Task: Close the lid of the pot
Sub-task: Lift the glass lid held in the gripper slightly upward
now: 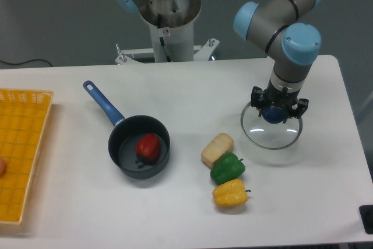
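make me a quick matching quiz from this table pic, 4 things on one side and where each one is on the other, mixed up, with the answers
Things:
1. red pepper
2. lid
3. yellow basket
4. yellow pepper

Places:
A. at the table's left edge in the picture
B. inside the pot
C. nearest the front edge, just in front of the green pepper
D. held above the table by the gripper, right of the pot in the picture

Pairs: 1-B, 2-D, 3-A, 4-C
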Action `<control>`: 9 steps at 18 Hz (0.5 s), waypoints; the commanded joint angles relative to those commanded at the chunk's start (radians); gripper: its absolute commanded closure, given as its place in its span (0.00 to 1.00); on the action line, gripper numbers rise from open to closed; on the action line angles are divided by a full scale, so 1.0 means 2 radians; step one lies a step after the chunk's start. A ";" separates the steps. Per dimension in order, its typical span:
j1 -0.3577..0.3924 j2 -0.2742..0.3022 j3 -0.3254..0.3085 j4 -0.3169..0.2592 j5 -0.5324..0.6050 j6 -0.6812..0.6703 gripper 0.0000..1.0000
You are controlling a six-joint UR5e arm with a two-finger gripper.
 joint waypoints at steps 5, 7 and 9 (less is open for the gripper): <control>-0.002 0.004 -0.001 -0.001 0.000 -0.004 0.45; -0.003 0.008 -0.002 -0.008 0.000 -0.004 0.45; -0.011 0.011 -0.002 -0.012 0.005 -0.004 0.45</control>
